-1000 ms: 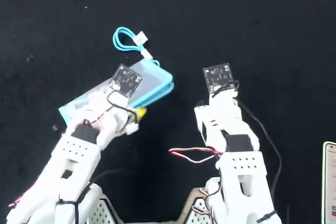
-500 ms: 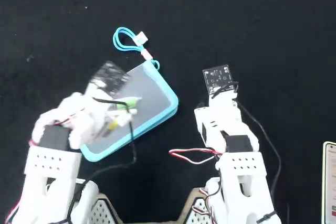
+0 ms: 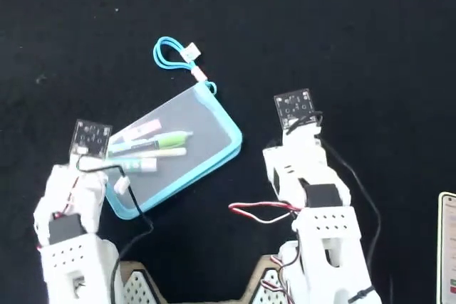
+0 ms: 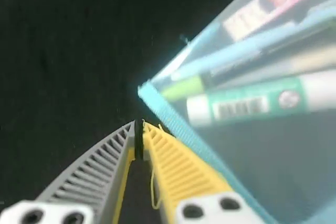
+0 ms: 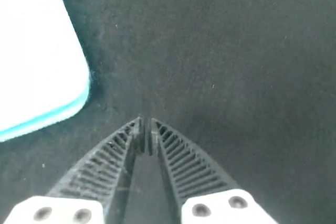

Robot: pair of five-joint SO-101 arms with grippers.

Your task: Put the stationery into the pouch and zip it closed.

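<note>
The clear pouch (image 3: 203, 129) with a blue edge lies slanted at the table's middle left. Several pens and markers (image 3: 151, 149) rest inside it. A blue cord loop (image 3: 169, 55) with a white tag runs from its far corner. My left gripper (image 4: 139, 127) is shut on nothing and sits just off the pouch's near-left corner (image 4: 145, 92), not touching it; a green-capped marker (image 4: 247, 104) shows through the wall. The left arm (image 3: 78, 190) stands at the lower left. My right gripper (image 5: 145, 125) is shut and empty above bare cloth, right of the pouch's corner (image 5: 42, 72).
Black cloth (image 3: 356, 48) covers the whole table. A white card-like object (image 3: 447, 247) lies at the right edge. The right arm (image 3: 313, 197) stands just right of the pouch, with a red and white wire looping off it.
The left arm has pulled back from above the pouch to the lower left, uncovering the pens. The pouch swung and slid slightly nearer a second ago. The right arm kept still.
</note>
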